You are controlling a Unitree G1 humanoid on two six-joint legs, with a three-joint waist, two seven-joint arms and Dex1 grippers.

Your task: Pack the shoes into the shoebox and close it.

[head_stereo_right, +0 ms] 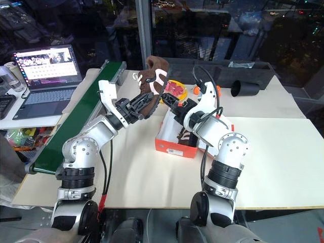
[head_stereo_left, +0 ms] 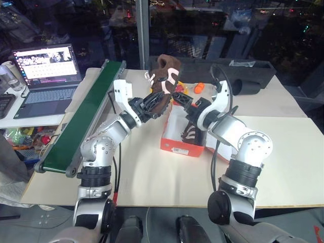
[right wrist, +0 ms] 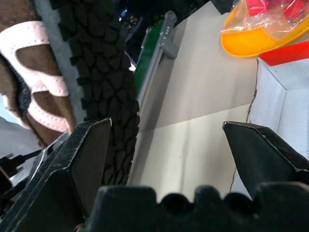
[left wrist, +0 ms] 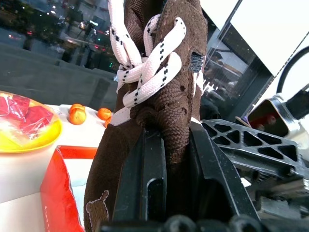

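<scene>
Left hand (head_stereo_left: 152, 103) is clamped tight on a dark brown shoe (head_stereo_left: 164, 81), fingers pinching the upper just below the pale laces, and it carries that shoe toe-down in the air at the far left corner of the shoebox (head_stereo_left: 183, 137). That high, tilted carry makes sense: the sole has to clear the red-orange wall before it can go down inside. Right hand (head_stereo_left: 178, 97) sits just beside it with its jaws spread wide and nothing between them; in its wrist view the shoe's knobbly black sole runs right past one finger (right wrist: 89, 162), so it looks set to steady or take the shoe, though I can't say it touches. The box stands open on the bench (head_stereo_left: 283, 152), white inside showing, and the second shoe (head_stereo_left: 191, 132) already lies in it. Behind the box a yellow bowl (head_stereo_right: 177, 88) with red wrapped things and a few small orange fruits (head_stereo_left: 199, 87) stay well out of the way.
</scene>
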